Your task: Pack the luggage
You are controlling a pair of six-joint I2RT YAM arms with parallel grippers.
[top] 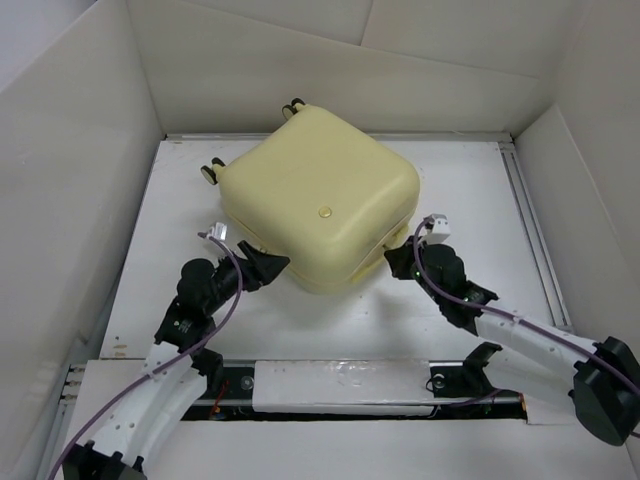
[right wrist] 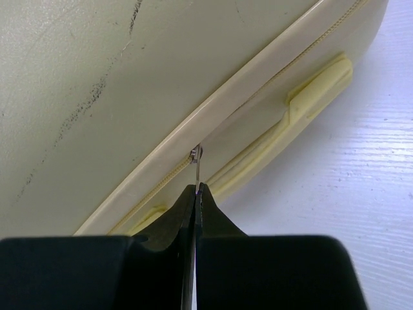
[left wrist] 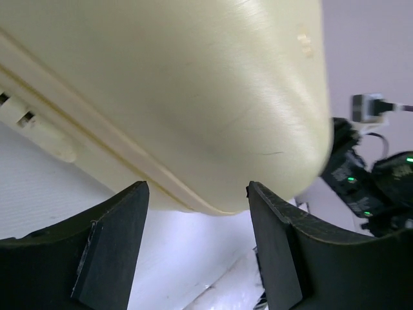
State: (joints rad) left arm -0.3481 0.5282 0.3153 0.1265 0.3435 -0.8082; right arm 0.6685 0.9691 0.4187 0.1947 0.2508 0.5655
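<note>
The luggage (top: 320,200) is a pale yellow hard-shell suitcase lying closed in the middle of the white table, its caster wheels (top: 212,170) at the far left. My left gripper (top: 265,268) is open at its near-left corner; in the left wrist view the shell's rounded edge (left wrist: 193,97) sits just above the gap between the fingers (left wrist: 116,252), and nothing is held. My right gripper (top: 392,262) is at the near-right side. In the right wrist view it (right wrist: 197,187) is shut on the thin metal zipper pull (right wrist: 197,169), which hangs from the slider on the luggage seam (right wrist: 97,84).
White cardboard walls (top: 80,150) enclose the table on three sides. A moulded side handle (right wrist: 310,97) runs along the suitcase below the zipper. A metal rail (top: 330,385) crosses the near edge between the arm bases. The right arm (left wrist: 361,181) shows beyond the suitcase corner.
</note>
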